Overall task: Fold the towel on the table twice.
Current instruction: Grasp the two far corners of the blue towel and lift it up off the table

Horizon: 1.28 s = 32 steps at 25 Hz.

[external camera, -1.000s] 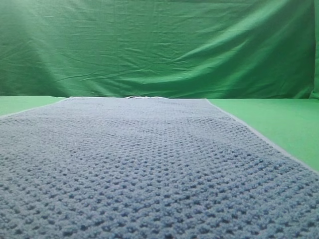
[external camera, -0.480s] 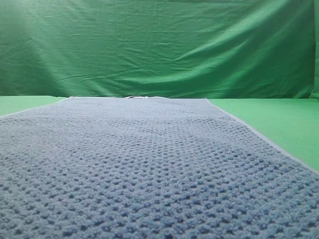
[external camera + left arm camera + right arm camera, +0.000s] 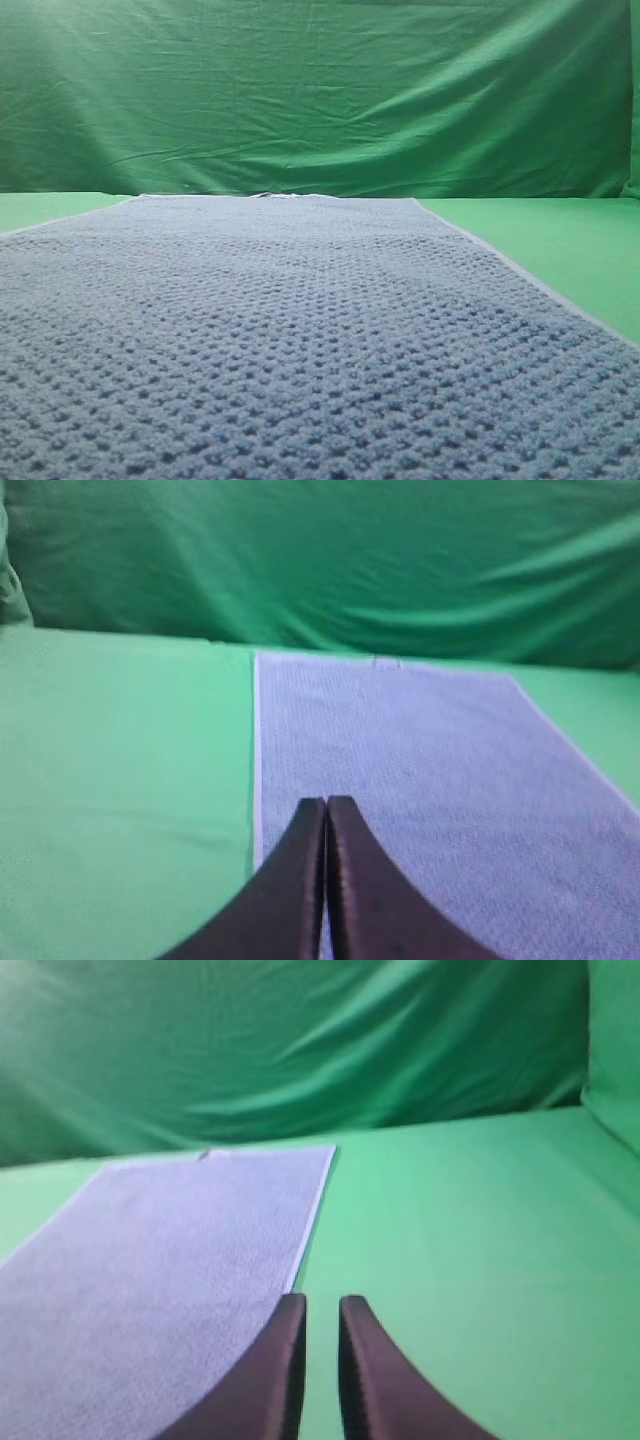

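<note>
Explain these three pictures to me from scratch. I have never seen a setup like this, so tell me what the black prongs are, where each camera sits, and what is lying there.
This is a two-armed robot. One camera looks low across the table; the others ride on each wrist, looking out past the fingertips. The black prongs are those fingertips. The left gripper has its jaws pressed together, above the towel's left hem. The right gripper shows a narrow gap between its jaws, at the right hem. Neither holds anything. A blue-grey waffle-knit towel lies spread flat and unfolded on the green table. Behind hangs a wrinkled green backdrop.
</note>
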Each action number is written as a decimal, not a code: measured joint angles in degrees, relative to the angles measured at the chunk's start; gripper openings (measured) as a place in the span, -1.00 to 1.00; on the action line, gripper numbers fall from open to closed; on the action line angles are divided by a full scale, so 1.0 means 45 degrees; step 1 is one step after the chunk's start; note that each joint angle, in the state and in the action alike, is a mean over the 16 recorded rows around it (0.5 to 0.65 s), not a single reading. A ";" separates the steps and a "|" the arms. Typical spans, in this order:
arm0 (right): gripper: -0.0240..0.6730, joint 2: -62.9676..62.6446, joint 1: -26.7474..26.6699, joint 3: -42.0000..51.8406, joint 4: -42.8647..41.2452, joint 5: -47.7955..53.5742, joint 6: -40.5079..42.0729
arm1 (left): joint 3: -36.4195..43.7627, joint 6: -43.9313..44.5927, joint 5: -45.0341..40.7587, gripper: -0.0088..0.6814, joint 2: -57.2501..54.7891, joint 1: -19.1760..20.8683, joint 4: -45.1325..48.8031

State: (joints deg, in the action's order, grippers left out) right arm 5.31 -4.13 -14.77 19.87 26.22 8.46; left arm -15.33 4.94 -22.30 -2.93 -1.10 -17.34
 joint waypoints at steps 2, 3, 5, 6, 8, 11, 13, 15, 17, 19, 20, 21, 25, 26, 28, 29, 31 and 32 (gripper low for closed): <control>-0.79 0.0330 -0.0012 -0.0500 -0.0022 0.0741 0.0289 | -0.0657 0.0332 -0.0989 -0.97 -0.0203 -0.0131 -0.0061; -0.79 0.0495 -0.0014 -0.0698 -0.0028 0.1025 0.0408 | -0.0947 0.0496 -0.1412 -0.97 -0.0305 -0.0199 -0.0107; -0.79 0.0807 -0.0017 -0.0998 -0.0034 0.1410 0.0566 | -0.1414 0.0786 -0.2085 -0.97 -0.0507 -0.0335 -0.0212; -0.79 0.0943 -0.0018 -0.1099 -0.0034 0.1510 0.0602 | -0.1598 0.0898 -0.2341 -0.97 -0.0602 -0.0404 -0.0270; -0.79 0.1165 -0.0020 -0.1252 -0.0029 0.1583 0.0632 | -0.1881 0.1037 -0.2663 -0.97 -0.0759 -0.0539 -0.0384; -0.79 0.1443 -0.0024 -0.1518 -0.0033 0.1529 0.0677 | -0.2230 0.1107 -0.2788 -0.97 -0.0980 -0.0725 -0.0525; -0.79 0.1694 -0.0026 -0.1814 -0.0049 0.1541 0.0761 | -0.2483 0.1074 -0.2832 -0.97 -0.1207 -0.0822 -0.0580; -0.79 0.2081 -0.0026 -0.2215 -0.0078 0.1660 0.0868 | -0.2777 0.0941 -0.2953 -0.97 -0.1539 -0.0932 -0.0529; -0.79 0.2633 -0.0036 -0.2708 -0.0133 0.1893 0.0982 | -0.3116 0.0709 -0.3188 -0.97 -0.1996 -0.1084 -0.0320; -0.79 0.3349 -0.0073 -0.3287 -0.0218 0.2231 0.1099 | -0.3501 0.0397 -0.3521 -0.97 -0.2592 -0.1273 0.0034; -0.79 0.3774 -0.0104 -0.3609 -0.0269 0.2437 0.1159 | -0.3715 0.0221 -0.3716 -0.97 -0.2945 -0.1372 0.0244; -0.79 0.4242 -0.0146 -0.3955 -0.0322 0.2666 0.1219 | -0.3943 0.0035 -0.3918 -0.97 -0.3325 -0.1472 0.0468; -0.79 0.6421 -0.0427 -0.5453 -0.0554 0.3673 0.1457 | -0.4922 -0.0730 -0.4724 -0.97 -0.5103 -0.1880 0.1391; -0.79 0.7012 -0.0524 -0.5817 -0.0609 0.3900 0.1504 | -0.5160 -0.0924 -0.4906 -0.97 -0.5598 -0.1982 0.1621; -0.79 0.8218 -0.0751 -0.6490 -0.0710 0.4289 0.1561 | -0.5630 -0.1300 -0.5238 -0.97 -0.6627 -0.2180 0.2064; -0.79 0.8811 -0.0877 -0.6799 -0.0754 0.4438 0.1572 | -0.5858 -0.1463 -0.5385 -0.97 -0.7156 -0.2265 0.2265; -0.79 0.9975 -0.1160 -0.7355 -0.0831 0.4632 0.1573 | -0.6326 -0.1716 -0.5628 -0.97 -0.8243 -0.2393 0.2590; -0.79 1.0539 -0.1315 -0.7605 -0.0861 0.4681 0.1568 | -0.6563 -0.1806 -0.5723 -0.97 -0.8789 -0.2432 0.2707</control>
State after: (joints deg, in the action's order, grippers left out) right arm 52.73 -10.05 -48.99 15.99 47.29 15.52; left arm -44.86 -3.19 -48.05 -42.48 -12.04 -5.16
